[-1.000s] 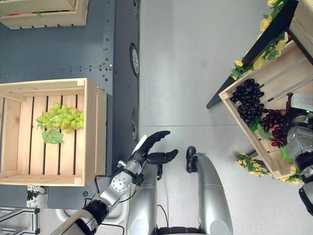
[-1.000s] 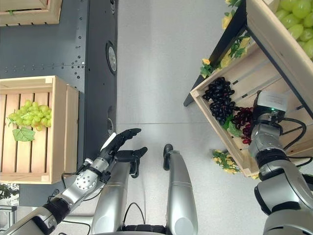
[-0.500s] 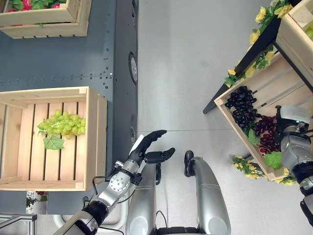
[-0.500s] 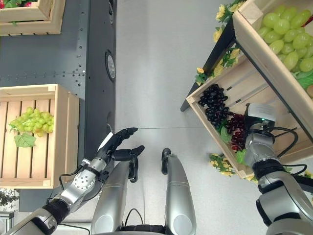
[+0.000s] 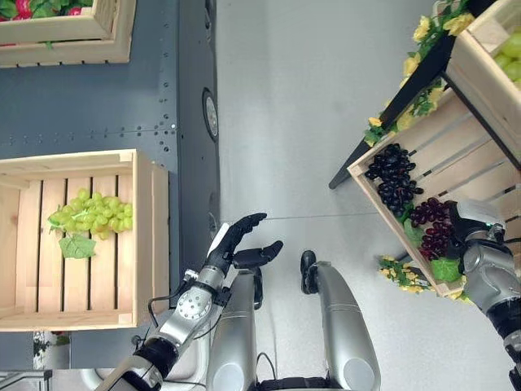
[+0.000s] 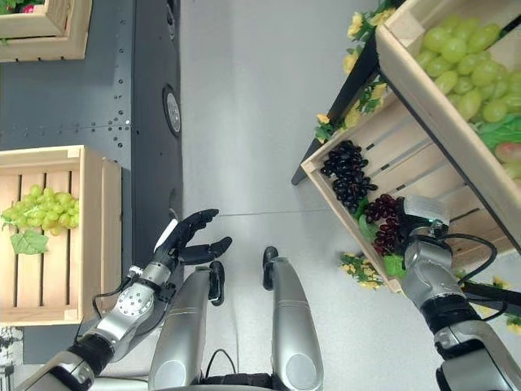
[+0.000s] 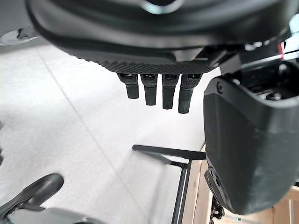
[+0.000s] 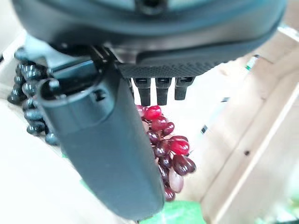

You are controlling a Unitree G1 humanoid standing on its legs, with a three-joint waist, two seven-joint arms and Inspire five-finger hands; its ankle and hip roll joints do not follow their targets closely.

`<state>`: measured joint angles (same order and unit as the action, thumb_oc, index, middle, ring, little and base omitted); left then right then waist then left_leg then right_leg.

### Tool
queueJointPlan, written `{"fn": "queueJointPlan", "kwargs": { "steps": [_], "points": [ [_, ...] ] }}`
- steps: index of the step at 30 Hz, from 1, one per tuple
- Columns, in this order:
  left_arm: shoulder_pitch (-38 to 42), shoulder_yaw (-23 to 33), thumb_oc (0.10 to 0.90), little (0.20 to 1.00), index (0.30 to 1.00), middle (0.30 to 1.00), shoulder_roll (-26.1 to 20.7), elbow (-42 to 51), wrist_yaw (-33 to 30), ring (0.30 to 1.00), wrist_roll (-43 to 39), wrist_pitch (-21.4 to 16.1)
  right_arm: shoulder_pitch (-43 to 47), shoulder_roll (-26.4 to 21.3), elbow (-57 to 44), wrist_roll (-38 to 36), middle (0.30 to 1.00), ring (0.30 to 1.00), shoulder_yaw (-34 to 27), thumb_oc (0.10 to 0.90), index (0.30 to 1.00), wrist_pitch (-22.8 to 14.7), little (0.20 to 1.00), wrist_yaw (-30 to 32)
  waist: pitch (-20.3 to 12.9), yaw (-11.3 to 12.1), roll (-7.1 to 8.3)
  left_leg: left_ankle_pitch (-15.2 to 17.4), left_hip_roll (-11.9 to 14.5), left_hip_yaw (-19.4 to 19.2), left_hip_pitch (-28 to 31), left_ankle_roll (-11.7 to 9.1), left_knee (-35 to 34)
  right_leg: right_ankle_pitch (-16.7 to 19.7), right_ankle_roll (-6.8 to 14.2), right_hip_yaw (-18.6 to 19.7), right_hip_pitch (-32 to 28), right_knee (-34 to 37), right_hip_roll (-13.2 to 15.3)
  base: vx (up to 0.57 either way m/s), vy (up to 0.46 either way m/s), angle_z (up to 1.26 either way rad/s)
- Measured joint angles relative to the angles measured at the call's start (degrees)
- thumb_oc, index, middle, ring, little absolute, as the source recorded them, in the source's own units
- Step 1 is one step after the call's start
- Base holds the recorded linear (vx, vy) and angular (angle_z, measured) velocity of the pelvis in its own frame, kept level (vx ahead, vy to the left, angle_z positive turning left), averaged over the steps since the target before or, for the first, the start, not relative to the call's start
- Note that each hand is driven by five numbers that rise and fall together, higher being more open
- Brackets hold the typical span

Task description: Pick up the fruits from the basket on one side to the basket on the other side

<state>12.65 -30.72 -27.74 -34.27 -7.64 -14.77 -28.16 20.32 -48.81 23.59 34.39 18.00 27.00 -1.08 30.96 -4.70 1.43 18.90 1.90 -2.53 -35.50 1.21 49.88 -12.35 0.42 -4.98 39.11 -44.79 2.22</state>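
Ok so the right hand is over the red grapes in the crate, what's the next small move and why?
Probably lower the right hand a little and curl its fingers round the red grapes. The fingers are straight just above the bunch and the thumb beside it, so nothing is gripped. The red bunch lies next to the black grapes in the tilted crate, so close on it alone.

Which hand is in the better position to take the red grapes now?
The right hand: it is already in the right crate at the red grapes. The left hand hangs open over the floor.
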Motion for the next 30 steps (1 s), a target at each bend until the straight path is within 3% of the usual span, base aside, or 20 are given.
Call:
{"fn": "queueJointPlan", "kwargs": {
  "steps": [6, 10, 14, 19, 25, 30],
  "points": [
    [-0.92, 0.2, 0.8, 0.9, 0.9, 0.9, 0.33, 0.54, -0.35, 0.9, 1.0, 0.36, -5.77, 2.95, -6.19, 1.08, 0.9, 0.9, -4.7, 0.8, 0.9, 0.3, 0.9, 3.18, -0.02, -0.88, 0.77, 0.11, 0.16, -0.87, 0.51, 0.15, -1.07, 0.43, 0.32, 0.79, -0.04, 0.72, -0.32, -0.01, 0.017, -0.06],
    [-1.02, 1.27, 0.8, 0.9, 0.9, 0.9, 0.76, 1.04, -1.25, 0.9, 1.09, 0.57, -8.08, 4.66, -7.65, -3.45, 0.9, 0.9, -7.02, 0.8, 0.9, -1.73, 0.9, 12.11, -0.06, -1.49, 0.82, 0.3, 0.26, -1.22, 1.09, 0.26, -1.48, 0.65, 0.25, 1.13, -0.56, 1.27, -0.51, -0.07, 0.012, -0.04],
    [-1.05, 2.11, 0.8, 0.9, 0.9, 0.9, 1.37, 1.13, -2.63, 0.9, 1.11, 1.27, -11.53, 5.15, -14.98, -3.56, 0.9, 0.9, -10.93, 0.8, 0.9, -8.07, 0.9, 21.02, -0.17, -2.97, 0.63, 0.4, 0.28, -1.65, 1.16, 0.43, -1.56, 0.76, 0.49, 1.38, -0.61, 1.62, -0.48, -0.02, 0.034, -0.04],
    [-1.02, 1.93, 0.8, 0.9, 0.9, 0.9, 2.86, 1.02, -3.36, 0.9, 1.73, 1.29, -12.86, 5.15, -18.7, -3.19, 0.9, 0.9, -11.06, 0.8, 0.9, -15.33, 0.9, 28.82, -0.29, -3.64, 0.68, 0.43, 0.34, -2.03, 1.41, 0.5, -1.68, 0.79, 0.55, 1.64, -0.63, 1.62, -0.48, -0.01, 0.012, -0.02],
    [-1.03, 1.72, 0.8, 0.9, 0.9, 0.9, 3.47, -0.73, -4.06, 0.9, 1.78, 1.26, -12.0, 5.02, -19.51, -0.79, 0.9, 0.9, -10.22, 0.8, 0.9, -22.87, 0.9, 31.66, -0.3, -3.52, 0.66, 0.42, 0.37, -2.22, 1.65, 0.48, -1.96, 0.73, 0.44, 1.7, -0.63, 1.59, -0.47, 0.0, 0.0, 0.0],
    [-0.57, 1.16, 0.8, 0.9, 0.9, 0.9, 3.52, -1.87, -5.62, 0.9, 1.97, 1.03, -9.58, 4.69, -19.5, -1.1, 0.9, 0.9, -5.0, 0.8, 0.9, -25.81, 0.9, 31.53, -0.32, -3.16, 0.63, 0.41, 0.33, -2.2, 1.74, 0.46, -2.01, 0.65, 0.31, 1.6, -0.63, 1.41, -0.37, 0.0, -0.007, 0.0]
  ]
}}
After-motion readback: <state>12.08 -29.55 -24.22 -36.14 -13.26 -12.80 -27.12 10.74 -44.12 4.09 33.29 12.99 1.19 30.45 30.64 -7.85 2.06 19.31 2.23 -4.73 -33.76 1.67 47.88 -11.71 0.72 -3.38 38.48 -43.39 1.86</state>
